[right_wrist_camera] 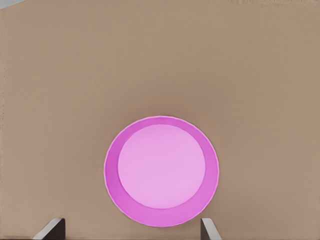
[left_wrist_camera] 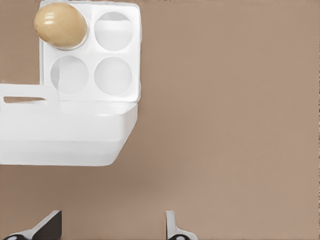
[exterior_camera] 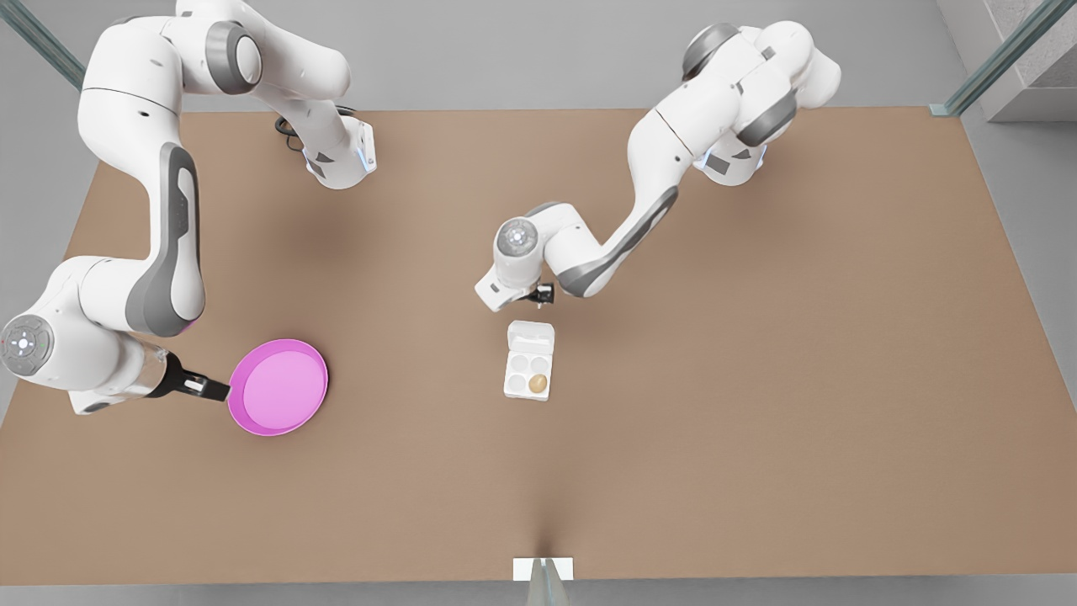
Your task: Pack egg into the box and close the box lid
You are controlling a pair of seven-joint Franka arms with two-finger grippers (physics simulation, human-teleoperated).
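Note:
The white box (exterior_camera: 516, 388) lies mid-table with its lid (exterior_camera: 531, 337) swung open on the far side. A tan egg (exterior_camera: 538, 384) rests in one of its four cups, the near one on the front view's right. My left gripper (exterior_camera: 543, 295) hovers just behind the lid, open and holding nothing. The left wrist view looks over the lid (left_wrist_camera: 65, 135) to the box (left_wrist_camera: 90, 51) and the egg (left_wrist_camera: 60, 25), with my left gripper (left_wrist_camera: 111, 230) apart from them. My right gripper (exterior_camera: 202, 387), open, sits at the edge of the pink plate (exterior_camera: 278, 387).
The pink plate (right_wrist_camera: 161, 171) has nothing on it and lies just ahead of my right gripper (right_wrist_camera: 130, 231). A small white marker (exterior_camera: 543, 568) sits at the table's near edge. Bare brown tabletop (exterior_camera: 799, 353) spreads toward the front view's right.

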